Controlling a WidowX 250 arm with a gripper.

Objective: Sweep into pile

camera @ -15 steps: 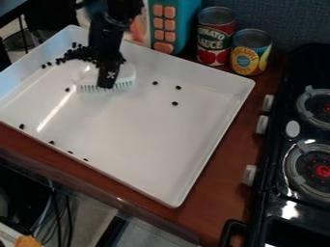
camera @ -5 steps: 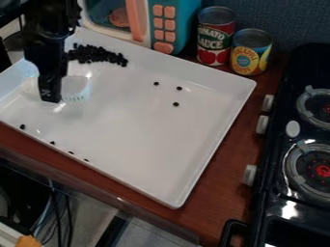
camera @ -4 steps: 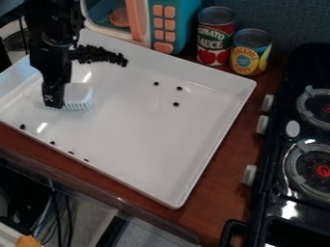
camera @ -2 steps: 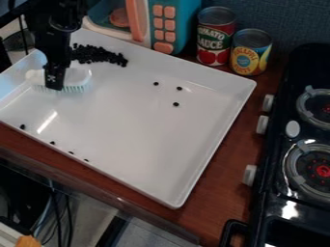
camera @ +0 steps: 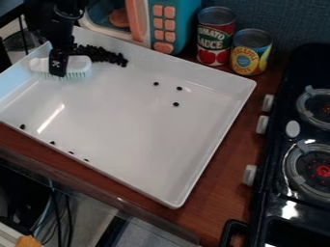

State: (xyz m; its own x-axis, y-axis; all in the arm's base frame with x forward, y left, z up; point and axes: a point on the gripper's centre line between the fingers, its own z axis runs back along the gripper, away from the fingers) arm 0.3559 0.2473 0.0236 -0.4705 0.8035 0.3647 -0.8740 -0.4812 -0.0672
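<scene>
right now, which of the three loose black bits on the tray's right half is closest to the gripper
The leftmost black bit; the other two both lie farther right, away from the gripper.

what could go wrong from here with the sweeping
Scattering: the brush sits right by the pile, so a careless stroke might spread it or push bits up against the tray's back wall.

Missed bits: a few lie along the near wall, where the bristles may not reach well, and three more sit apart on the right.

Slipping: the end effector holds the brush at one narrow spot, so it might twist under a hard push.
</scene>
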